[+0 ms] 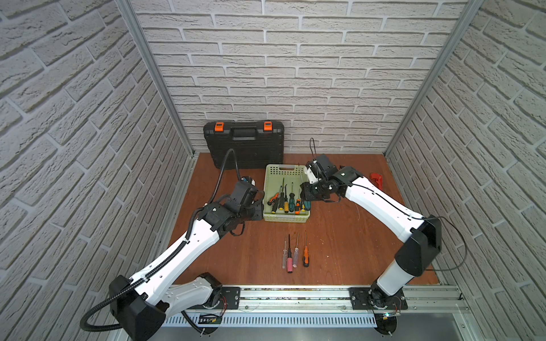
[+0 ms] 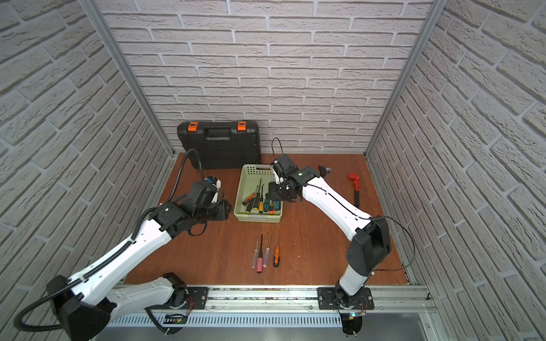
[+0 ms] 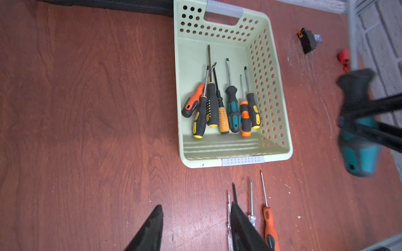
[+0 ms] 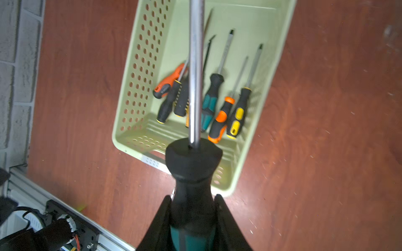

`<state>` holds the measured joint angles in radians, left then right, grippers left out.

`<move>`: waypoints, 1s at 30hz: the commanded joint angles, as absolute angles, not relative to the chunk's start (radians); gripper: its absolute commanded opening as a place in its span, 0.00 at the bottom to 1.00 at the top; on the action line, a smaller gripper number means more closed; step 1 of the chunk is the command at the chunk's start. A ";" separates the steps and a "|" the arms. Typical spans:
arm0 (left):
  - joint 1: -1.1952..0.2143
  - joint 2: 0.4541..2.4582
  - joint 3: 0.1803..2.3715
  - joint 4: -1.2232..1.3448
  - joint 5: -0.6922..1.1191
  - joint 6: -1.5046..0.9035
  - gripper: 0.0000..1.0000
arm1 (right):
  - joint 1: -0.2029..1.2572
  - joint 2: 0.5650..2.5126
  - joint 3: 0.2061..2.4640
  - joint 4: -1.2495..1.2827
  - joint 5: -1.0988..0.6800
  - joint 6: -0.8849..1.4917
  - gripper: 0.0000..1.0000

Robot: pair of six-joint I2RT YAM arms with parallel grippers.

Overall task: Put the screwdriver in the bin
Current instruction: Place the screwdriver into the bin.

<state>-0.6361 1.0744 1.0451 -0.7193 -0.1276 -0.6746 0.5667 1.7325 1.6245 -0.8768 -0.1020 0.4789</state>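
The light green perforated bin [image 1: 285, 218] [image 2: 257, 219] stands at the table's middle back, with several screwdrivers [image 1: 285, 200] [image 3: 221, 108] lying inside. My right gripper [image 1: 305, 195] [image 4: 192, 196] hovers over the bin's right rim, shut on a screwdriver [image 4: 192, 169] with a black and teal handle [image 1: 306, 204] [image 3: 359, 152]. Its steel shaft points across the bin [image 4: 139, 71]. My left gripper [image 1: 260, 209] [image 3: 196, 206] is open and empty, just left of the bin's near left corner.
Several more screwdrivers [image 1: 295, 254] [image 2: 266, 254] lie in a row on the wooden table in front of the bin. A black tool case [image 1: 243, 144] leans against the back wall. A red wrench [image 1: 376, 180] and a small black part [image 2: 324, 170] lie at the right.
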 commanded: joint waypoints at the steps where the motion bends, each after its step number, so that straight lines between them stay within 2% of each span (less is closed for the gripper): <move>1: -0.639 1.013 1.026 -0.755 -0.169 -0.675 0.52 | 0.569 1.806 1.658 -0.828 -0.193 0.459 0.06; 12: -0.627 0.935 0.981 -0.764 -0.188 -0.694 0.53 | 0.586 2.016 1.698 -0.708 -0.180 0.513 0.06; 30: -0.620 0.908 0.943 -0.739 -0.196 -0.696 0.53 | 0.584 2.058 1.694 -0.739 0.024 0.514 0.06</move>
<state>-0.6285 0.9211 0.9569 -0.7631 -0.1761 -0.6930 0.5793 2.0556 1.6890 -0.7521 -0.0235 0.5011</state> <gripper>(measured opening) 0.529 0.302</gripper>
